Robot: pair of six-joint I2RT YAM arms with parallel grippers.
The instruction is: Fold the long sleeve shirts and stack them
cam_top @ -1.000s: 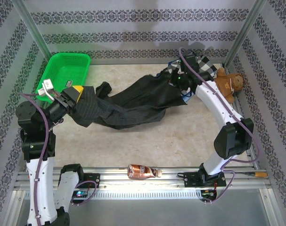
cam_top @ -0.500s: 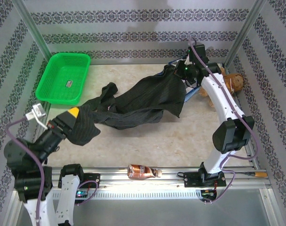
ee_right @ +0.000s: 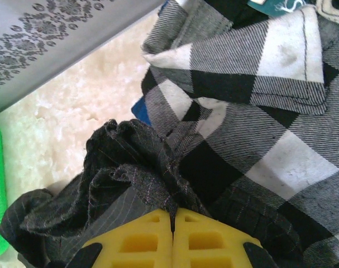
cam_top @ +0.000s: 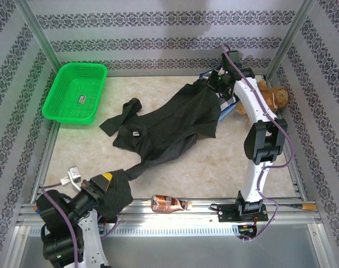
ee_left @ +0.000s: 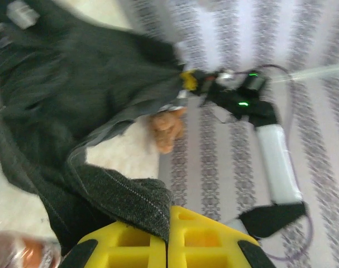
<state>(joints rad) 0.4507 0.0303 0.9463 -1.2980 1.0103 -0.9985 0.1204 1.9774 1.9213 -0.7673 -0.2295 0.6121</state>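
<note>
Left end effector [ee_left: 168, 218] is closed tight on one end of the dark shirt [cam_top: 177, 117]. Its yellow fingers are pressed together with a fold of cloth pinched between them, well above the near-left edge of the counter [cam_top: 225, 162]. The right end effector [ee_right: 172, 218] is likewise closed on a bunched wad of the same shirt at the far right corner. That grip sits just beside the checked shirt [ee_right: 258, 111], with a sliver of the blue garment [ee_right: 139, 109] showing there too.

Holding it at two opposite ends draws the dark shirt out diagonally across the counter, probably to pull it long and flat before any fold is made. Its middle lies on the surface, rumpled, with one sleeve flung out leftward toward the green basket [cam_top: 68, 84]. A narrow band of cloth runs taut to the left grip; I cannot tell whether it is a sleeve or a hem.

The dark shirt is thin woven charcoal cloth with faint pale pinstripes, limp enough to crease and gather wherever it is squeezed. The checked shirt is heavier, in bold black-and-white squares with a stitched edge, heaped near the teddy bear [cam_top: 272, 96]. The fingers are blocky moulded plastic with square recesses. The counter is pale and marbled.
</note>
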